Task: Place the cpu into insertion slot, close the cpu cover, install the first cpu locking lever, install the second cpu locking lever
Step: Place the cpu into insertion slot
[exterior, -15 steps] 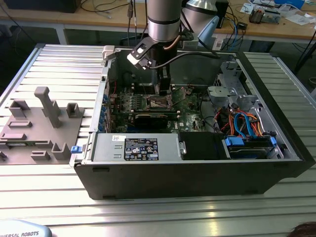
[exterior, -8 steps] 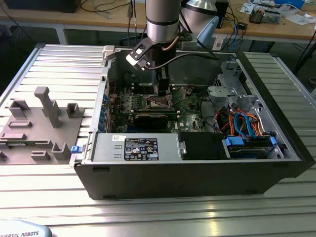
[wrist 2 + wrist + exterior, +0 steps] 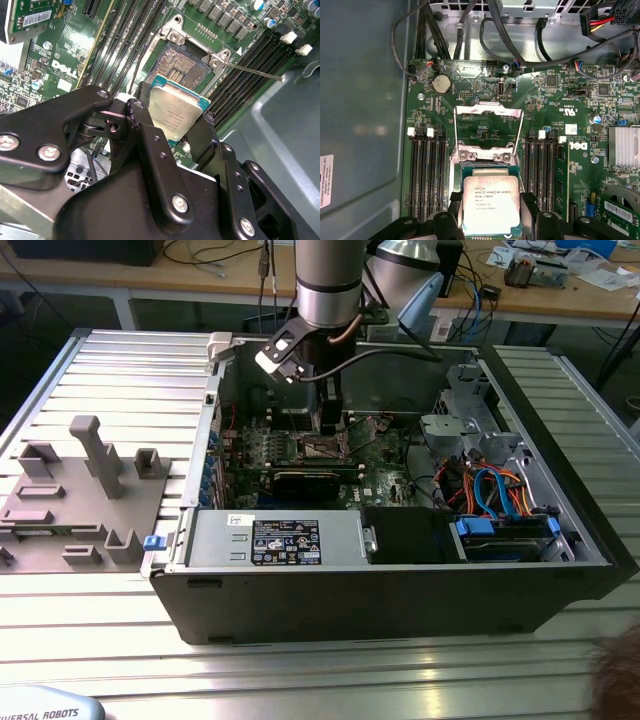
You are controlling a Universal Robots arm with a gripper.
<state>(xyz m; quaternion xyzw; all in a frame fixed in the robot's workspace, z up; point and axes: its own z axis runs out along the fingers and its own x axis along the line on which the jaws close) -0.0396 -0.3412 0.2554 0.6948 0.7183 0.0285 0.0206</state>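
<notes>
My gripper [image 3: 491,212] is shut on the cpu [image 3: 491,202], a square chip with a silver top, gripped at two opposite edges by the black fingers [image 3: 451,212]. In the second wrist view the cpu [image 3: 175,114] hangs a little above and to one side of the insertion slot [image 3: 184,61], whose dark contact field lies uncovered. The cpu cover [image 3: 489,111] stands raised open at the far side of the socket. A thin locking lever [image 3: 252,70] sticks out sideways. In the exterior view the gripper [image 3: 328,418] is down inside the computer case over the green motherboard [image 3: 385,465].
Long black memory slots [image 3: 427,175] flank the socket on both sides. A finned heatsink [image 3: 623,146] and cables [image 3: 485,30] lie near it. The case holds a power supply [image 3: 285,540] and drive bay [image 3: 500,530]. A grey fixture [image 3: 75,490] sits at the exterior view's left.
</notes>
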